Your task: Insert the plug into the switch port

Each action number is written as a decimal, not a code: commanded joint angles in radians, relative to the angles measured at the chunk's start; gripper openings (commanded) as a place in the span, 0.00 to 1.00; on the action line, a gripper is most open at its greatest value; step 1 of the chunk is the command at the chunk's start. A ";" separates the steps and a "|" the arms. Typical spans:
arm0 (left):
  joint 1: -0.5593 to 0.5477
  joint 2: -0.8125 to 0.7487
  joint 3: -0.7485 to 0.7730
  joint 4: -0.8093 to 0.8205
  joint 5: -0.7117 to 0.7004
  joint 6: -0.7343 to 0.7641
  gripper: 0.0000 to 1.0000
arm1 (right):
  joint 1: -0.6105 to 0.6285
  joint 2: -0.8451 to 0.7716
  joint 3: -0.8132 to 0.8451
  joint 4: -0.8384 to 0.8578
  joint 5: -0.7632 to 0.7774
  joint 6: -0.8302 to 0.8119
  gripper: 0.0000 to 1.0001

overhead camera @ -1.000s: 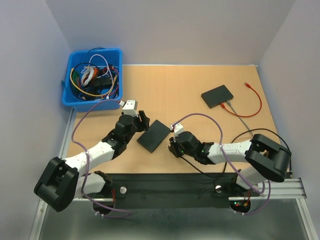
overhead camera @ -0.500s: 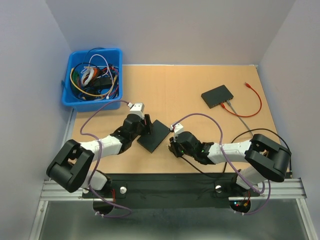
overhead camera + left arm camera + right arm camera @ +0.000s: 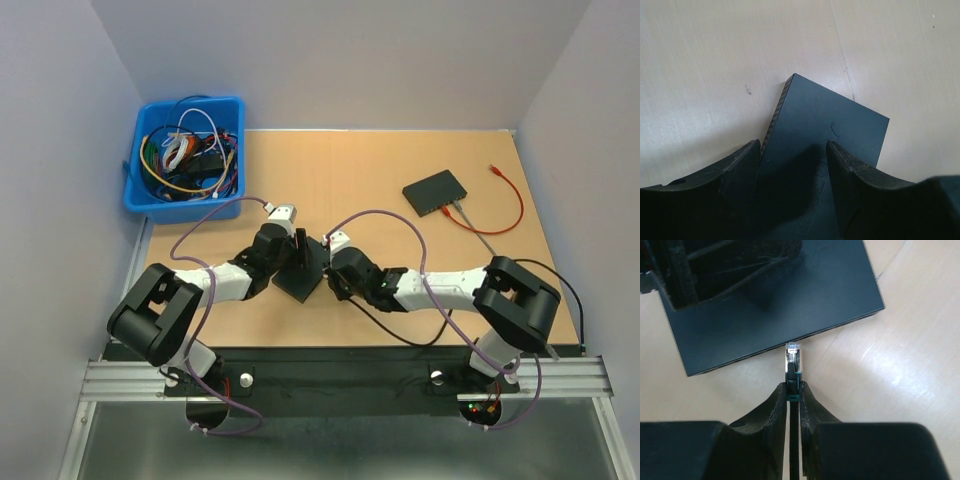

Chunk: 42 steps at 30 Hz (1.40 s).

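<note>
The black switch [image 3: 308, 278] lies flat on the wooden table between the two arms. My left gripper [image 3: 300, 250] stands open over it. In the left wrist view the left finger [image 3: 740, 172] sits at the edge of the switch [image 3: 835, 125] and the right finger [image 3: 855, 185] is over its top face. My right gripper [image 3: 794, 390] is shut on the plug [image 3: 793, 354], a clear connector on a black cable. The plug's tip is right at the near side face of the switch [image 3: 790, 300]; no port shows there.
A blue bin [image 3: 170, 208] full of tangled cables stands at the back left. A second black switch [image 3: 435, 192] with a red cable [image 3: 508, 205] and a grey one plugged in lies at the back right. The plug's black cable [image 3: 385, 325] trails toward the table's front edge.
My left gripper has swung right and come down over the switch. My right gripper has moved left and forward, bringing the plug up to the switch's side.
</note>
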 commanded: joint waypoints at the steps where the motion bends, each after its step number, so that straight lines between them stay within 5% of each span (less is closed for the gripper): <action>1: -0.009 -0.028 0.031 0.014 0.024 0.003 0.65 | 0.010 0.002 0.075 0.020 0.112 -0.051 0.00; 8: 0.001 -0.022 0.030 0.013 0.024 -0.001 0.65 | 0.010 -0.096 -0.107 0.202 0.130 -0.061 0.00; 23: 0.008 0.011 0.045 -0.003 0.012 -0.004 0.65 | 0.010 0.033 -0.046 0.190 0.004 -0.047 0.00; 42: 0.001 0.051 0.064 -0.004 0.080 0.022 0.64 | 0.010 -0.004 -0.058 0.210 -0.001 -0.045 0.00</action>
